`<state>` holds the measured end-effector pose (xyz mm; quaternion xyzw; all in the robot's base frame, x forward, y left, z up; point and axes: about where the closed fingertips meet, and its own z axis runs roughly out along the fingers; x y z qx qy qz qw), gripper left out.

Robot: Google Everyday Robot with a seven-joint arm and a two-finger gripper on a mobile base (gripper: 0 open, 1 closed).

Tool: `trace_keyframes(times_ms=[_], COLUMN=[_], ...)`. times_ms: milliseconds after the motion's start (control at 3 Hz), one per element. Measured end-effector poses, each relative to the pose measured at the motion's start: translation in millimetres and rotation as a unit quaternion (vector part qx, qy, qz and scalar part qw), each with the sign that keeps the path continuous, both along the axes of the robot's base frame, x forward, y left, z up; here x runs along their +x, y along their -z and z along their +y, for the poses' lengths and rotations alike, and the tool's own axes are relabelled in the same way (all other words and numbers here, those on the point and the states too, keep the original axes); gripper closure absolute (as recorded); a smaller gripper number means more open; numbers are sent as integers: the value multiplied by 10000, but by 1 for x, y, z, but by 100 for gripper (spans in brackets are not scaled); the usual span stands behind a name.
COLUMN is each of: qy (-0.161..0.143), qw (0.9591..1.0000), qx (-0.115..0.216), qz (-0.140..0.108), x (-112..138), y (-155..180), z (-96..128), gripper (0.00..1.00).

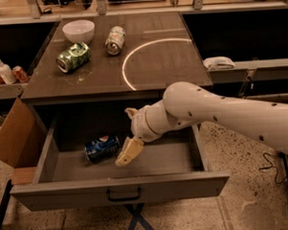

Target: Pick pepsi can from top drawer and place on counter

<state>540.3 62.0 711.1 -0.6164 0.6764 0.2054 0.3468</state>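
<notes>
The pepsi can (102,147) lies on its side on the floor of the open top drawer (121,192), left of its middle. My gripper (128,152) reaches down into the drawer from the right, with its pale fingers just to the right of the can and close to it. It holds nothing. The counter (170,63) with the white arc is directly behind and above the drawer.
On the counter stand a white bowl (78,30), a green-patterned can (73,56) on its side and a pale green-and-white can (115,39). A cardboard box (13,142) stands left of the drawer. A white bottle and red cans (3,71) sit on a left shelf, a white cloth (218,62) on the right shelf.
</notes>
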Motion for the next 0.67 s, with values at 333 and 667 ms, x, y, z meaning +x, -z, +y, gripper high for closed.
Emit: trace_keyframes(times_ms=[333, 667], qy=[-64, -186], qw=[9999, 9996], qx=[-90, -216], qz=[1, 63], x=[12, 19], y=[9, 22], z=[12, 30], gripper=[0, 0])
